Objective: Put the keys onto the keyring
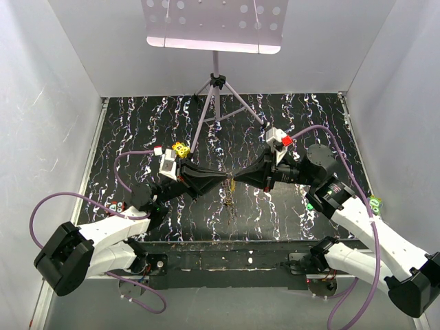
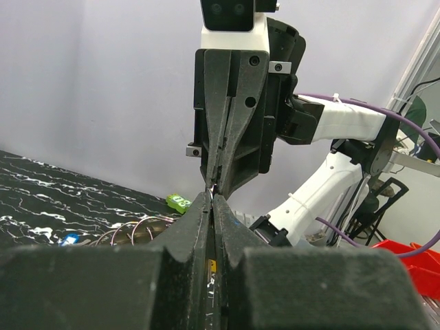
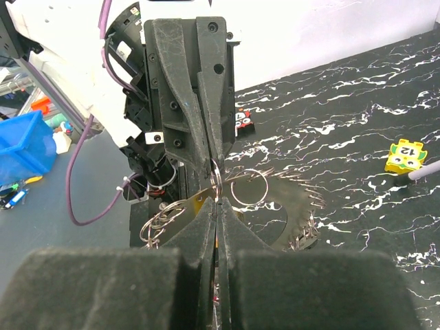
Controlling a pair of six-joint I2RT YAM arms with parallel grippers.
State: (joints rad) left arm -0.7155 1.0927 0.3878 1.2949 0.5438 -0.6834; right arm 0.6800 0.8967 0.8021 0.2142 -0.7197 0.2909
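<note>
The left gripper and right gripper meet tip to tip with the keyring held up above the table, the cube behind them.

Black table streaked white; yellow cube; grey keyring.

The yellow cube bears the number 12. A small dark tag carries marks too blurred to read.

Keyring — partly behind right hand
</note>
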